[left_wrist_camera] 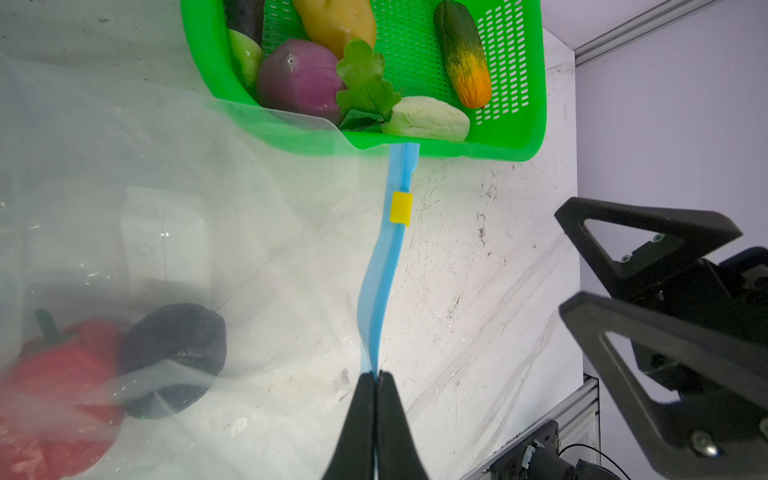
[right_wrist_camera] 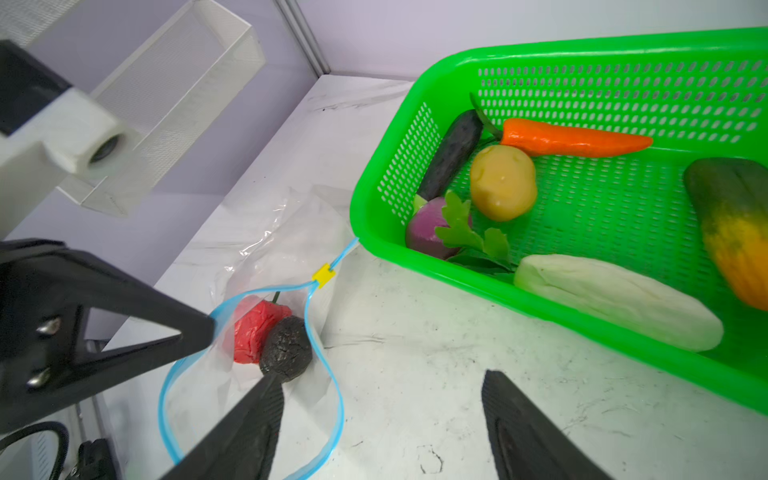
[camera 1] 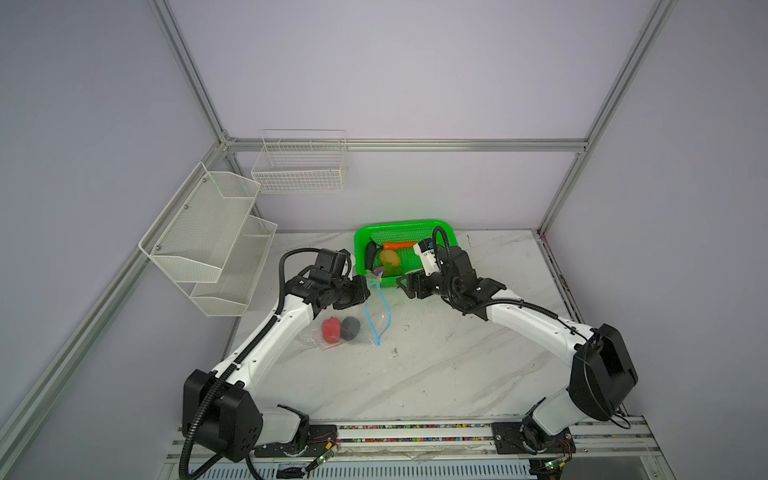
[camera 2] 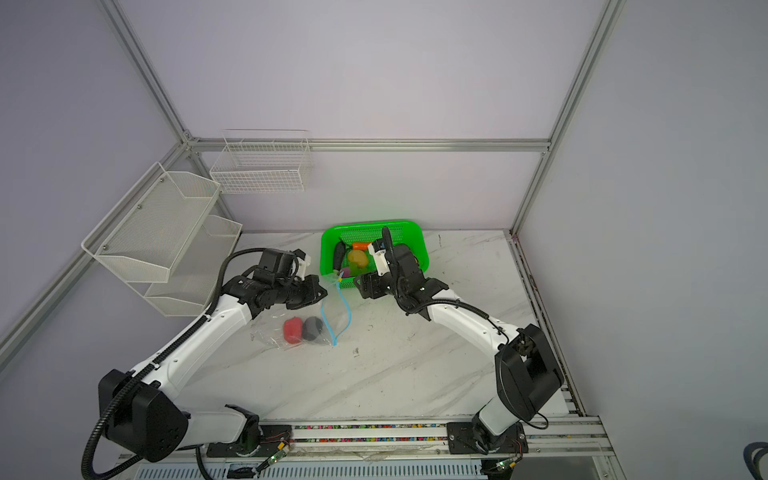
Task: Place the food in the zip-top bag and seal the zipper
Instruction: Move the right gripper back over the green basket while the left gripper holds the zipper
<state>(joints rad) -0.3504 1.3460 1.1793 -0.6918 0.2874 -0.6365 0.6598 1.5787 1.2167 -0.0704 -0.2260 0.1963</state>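
Observation:
The clear zip-top bag (camera 1: 353, 336) lies on the marble table with its mouth gaping. A red pepper (camera 1: 331, 330) and a dark round piece (camera 1: 350, 328) sit inside. My left gripper (left_wrist_camera: 377, 376) is shut on the light blue zipper (left_wrist_camera: 388, 257) and holds one lip up; the yellow slider (left_wrist_camera: 401, 208) sits near the strip's far end. My right gripper (right_wrist_camera: 382, 374) hangs open and empty over the table, between the bag's mouth and the green basket (right_wrist_camera: 457, 286). More food lies in the basket: carrot (right_wrist_camera: 573, 139), potato (right_wrist_camera: 503, 180), eggplant (right_wrist_camera: 451, 153), onion (right_wrist_camera: 424, 228), radish (right_wrist_camera: 615, 299).
A green-and-yellow cucumber (right_wrist_camera: 735, 232) and green leaf (right_wrist_camera: 461, 228) also lie in the basket. White mesh shelves (camera 1: 208, 232) and a wire basket (camera 1: 299, 166) hang on the left and back walls. The frame post (camera 1: 540, 237) stands at the table's back right corner.

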